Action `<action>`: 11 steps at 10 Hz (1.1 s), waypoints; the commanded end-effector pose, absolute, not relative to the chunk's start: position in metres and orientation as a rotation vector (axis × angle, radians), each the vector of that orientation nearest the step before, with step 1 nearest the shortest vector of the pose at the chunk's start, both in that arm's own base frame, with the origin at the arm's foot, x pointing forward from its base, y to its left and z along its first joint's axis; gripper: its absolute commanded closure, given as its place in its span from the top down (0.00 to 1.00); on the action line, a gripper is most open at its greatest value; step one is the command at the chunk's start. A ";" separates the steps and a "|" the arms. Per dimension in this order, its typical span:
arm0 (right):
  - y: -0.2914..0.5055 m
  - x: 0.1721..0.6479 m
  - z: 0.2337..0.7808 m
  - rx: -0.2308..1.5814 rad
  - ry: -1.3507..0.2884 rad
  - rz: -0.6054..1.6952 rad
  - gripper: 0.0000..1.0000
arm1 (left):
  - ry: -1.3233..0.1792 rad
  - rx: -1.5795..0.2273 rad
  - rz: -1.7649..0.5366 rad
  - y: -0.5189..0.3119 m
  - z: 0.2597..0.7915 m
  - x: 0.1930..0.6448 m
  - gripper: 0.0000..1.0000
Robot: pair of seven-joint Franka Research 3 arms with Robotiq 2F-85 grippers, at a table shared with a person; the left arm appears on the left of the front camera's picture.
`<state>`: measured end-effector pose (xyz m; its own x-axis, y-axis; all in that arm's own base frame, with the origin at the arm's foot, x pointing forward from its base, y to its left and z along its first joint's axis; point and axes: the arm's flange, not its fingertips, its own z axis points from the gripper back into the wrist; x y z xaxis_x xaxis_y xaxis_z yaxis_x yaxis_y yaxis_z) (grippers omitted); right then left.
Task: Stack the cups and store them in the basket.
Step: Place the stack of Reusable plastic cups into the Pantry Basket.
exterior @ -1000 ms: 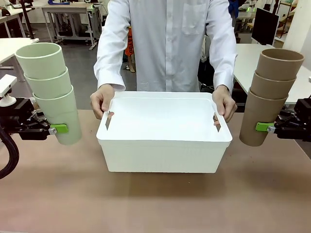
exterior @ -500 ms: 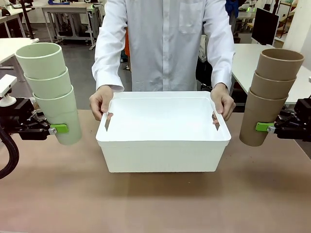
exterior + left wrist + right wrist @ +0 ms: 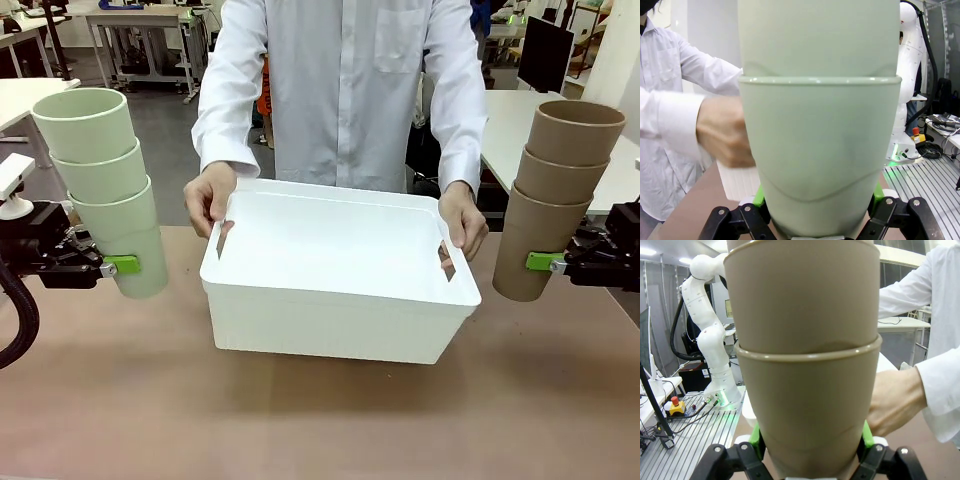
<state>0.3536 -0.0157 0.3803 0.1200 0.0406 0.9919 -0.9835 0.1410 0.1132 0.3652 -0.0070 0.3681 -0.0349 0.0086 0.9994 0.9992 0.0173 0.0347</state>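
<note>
Two-handed: clamps mint stack point(image 3: 105, 190) low in left gripper point(image 3: 128, 266) left of basket point(image 3: 340, 290), tan stack point(image 3: 555, 200) in right gripper point(image 3: 540, 262) opposite; likely light, stiff, slick.

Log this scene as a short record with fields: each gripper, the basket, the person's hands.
Left gripper: shut on stack of three pale mint green tapered tumblers, upright
Right gripper: shut on stack of three tan-brown tapered tumblers, upright
Middle: large white rectangular plastic basket, between the stacks, no cups inside
Person's hands: one on each short side
</note>
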 end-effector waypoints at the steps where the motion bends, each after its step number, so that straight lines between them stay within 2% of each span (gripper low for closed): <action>1: -0.016 0.354 0.384 1.119 -1.163 1.047 0.85 | -1.258 -1.190 -1.226 -0.008 0.372 0.364 0.85; 7: -0.016 0.354 0.380 1.125 -1.150 1.045 0.85 | -1.258 -1.190 -1.226 -0.008 0.372 0.364 0.85; 11: 0.016 0.343 0.449 0.967 -1.106 1.062 0.85 | -1.258 -1.190 -1.226 -0.008 0.372 0.364 0.85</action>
